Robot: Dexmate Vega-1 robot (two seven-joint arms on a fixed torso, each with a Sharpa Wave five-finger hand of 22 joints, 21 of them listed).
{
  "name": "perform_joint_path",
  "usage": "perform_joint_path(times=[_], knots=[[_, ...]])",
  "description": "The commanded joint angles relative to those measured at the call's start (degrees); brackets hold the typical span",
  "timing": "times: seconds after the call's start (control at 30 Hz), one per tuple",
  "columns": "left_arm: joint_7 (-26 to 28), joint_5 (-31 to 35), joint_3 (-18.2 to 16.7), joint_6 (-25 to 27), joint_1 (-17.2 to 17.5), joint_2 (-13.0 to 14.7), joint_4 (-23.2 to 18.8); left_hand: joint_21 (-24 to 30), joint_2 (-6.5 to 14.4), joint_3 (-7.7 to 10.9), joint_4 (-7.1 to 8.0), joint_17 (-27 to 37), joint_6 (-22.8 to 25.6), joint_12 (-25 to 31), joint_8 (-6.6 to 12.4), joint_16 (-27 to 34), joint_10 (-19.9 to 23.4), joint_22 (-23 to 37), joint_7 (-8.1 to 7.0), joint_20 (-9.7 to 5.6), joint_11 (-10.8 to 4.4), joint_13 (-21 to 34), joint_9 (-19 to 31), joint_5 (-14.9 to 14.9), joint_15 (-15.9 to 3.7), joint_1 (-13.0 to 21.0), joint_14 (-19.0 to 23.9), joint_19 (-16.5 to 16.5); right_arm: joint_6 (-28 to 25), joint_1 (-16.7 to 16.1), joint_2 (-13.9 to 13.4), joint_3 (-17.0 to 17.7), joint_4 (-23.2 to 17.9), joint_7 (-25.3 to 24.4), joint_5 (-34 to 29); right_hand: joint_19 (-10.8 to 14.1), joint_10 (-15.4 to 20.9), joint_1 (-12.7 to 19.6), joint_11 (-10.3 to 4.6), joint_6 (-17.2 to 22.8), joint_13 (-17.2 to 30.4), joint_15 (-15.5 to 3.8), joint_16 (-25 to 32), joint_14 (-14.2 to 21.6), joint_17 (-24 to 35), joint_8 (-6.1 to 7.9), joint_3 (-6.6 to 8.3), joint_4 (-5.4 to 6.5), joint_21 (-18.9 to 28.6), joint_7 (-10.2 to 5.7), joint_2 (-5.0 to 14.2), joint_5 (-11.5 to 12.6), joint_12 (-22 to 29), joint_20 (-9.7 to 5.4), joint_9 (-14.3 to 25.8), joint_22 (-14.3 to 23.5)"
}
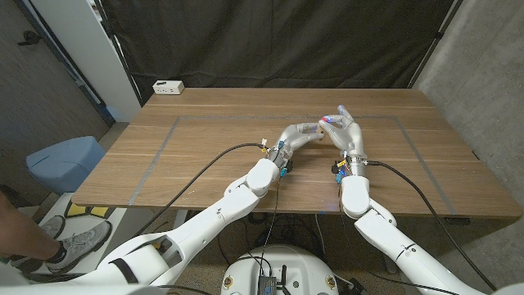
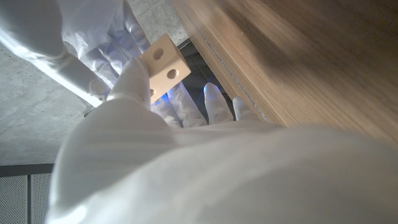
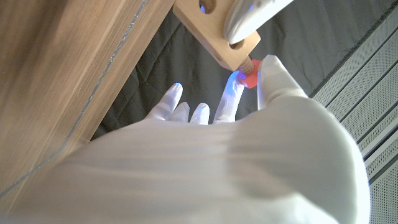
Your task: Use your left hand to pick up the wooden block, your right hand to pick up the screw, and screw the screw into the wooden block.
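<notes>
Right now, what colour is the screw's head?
Red-orange; the screw shows best in the right wrist view.

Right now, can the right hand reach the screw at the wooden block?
Probably yes. The right hand already pinches the red-headed screw, whose tip sits in a hole of the wooden block. The left hand holds the block, and nothing stands between them.
</notes>
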Motion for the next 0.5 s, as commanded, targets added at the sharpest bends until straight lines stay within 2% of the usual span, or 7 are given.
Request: perform_joint_path(times=[0.03,0.5], knots=[[-0.1,-0.1,-0.2,0.1,0.2,0.2,-0.3,0.3,0.5,0.17,0.25,0.1,2.1,0.3,0.51,0.0,0.4,0.2,0.61,0.28,0.09,0.1,0.2,0.5,-5.32,0.0,0.9,0.0,-0.2,-0.1,0.1,-0.2,0.1,0.0,-0.1,0.2,0.2,0.0,-0.17,0.2,0.2,-3.37,-0.1,0.4,0.3,0.16,0.14,0.25,0.1,-0.20,0.51,0.3,0.1,-3.09,0.1,0.1],[-0.3,-0.4,-0.2,0.1,-0.1,0.0,0.2,0.3,0.6,0.19,0.32,0.1,2.1,0.3,0.53,-0.1,0.3,0.2,0.69,0.31,0.09,0.1,0.2,0.5,-5.42,-0.1,1.0,0.0,-0.5,0.1,0.0,-0.4,0.4,0.2,0.1,0.2,0.2,-0.1,-0.06,0.0,0.2,-3.36,-0.2,0.4,0.3,0.11,0.21,0.23,0.1,-0.18,0.41,0.3,0.0,-3.09,0.0,0.1]])
